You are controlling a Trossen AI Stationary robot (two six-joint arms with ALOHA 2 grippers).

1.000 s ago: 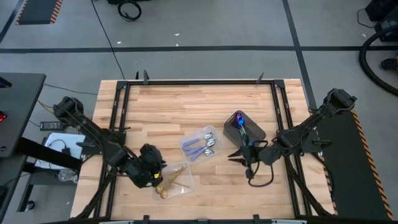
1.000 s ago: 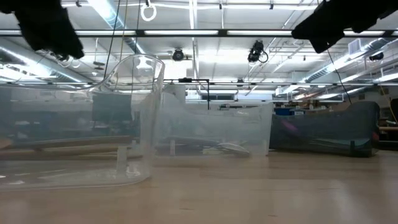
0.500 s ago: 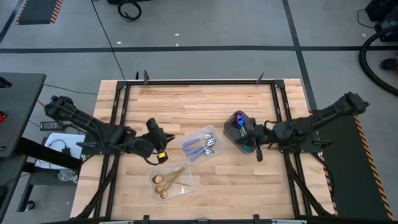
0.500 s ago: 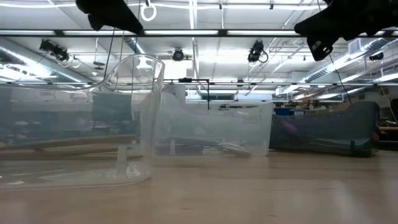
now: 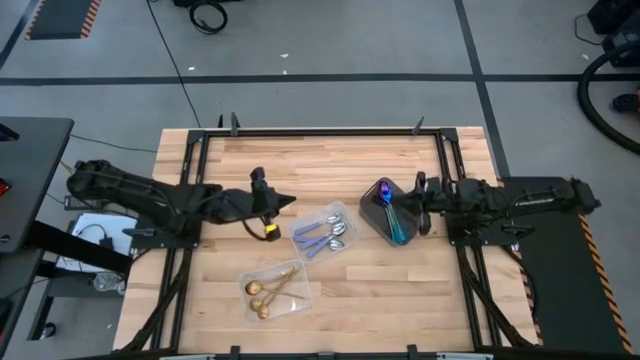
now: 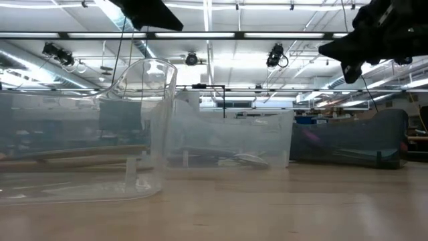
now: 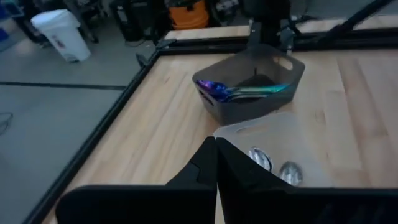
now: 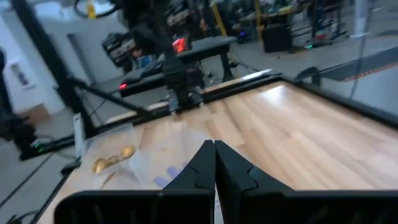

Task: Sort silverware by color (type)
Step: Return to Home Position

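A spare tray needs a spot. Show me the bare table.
Bare wood: the wide strip between the frame and the trays; also the patch between the gold-spoon tray and the frame's right side. Crowded: the middle row of left gripper, centre clear tray, dark grey tray, right gripper.

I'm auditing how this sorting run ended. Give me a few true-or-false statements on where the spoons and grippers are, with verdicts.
1. The gold spoons lie in a clear tray. True.
2. The dark grey tray is empty. False: iridescent purple-blue spoons lie in it.
3. The left gripper and the right gripper are both shut and hold nothing. True.
4. One spoon lies loose on the bare wood. False: the wooden table bears no loose spoon; all spoons in view lie in trays.
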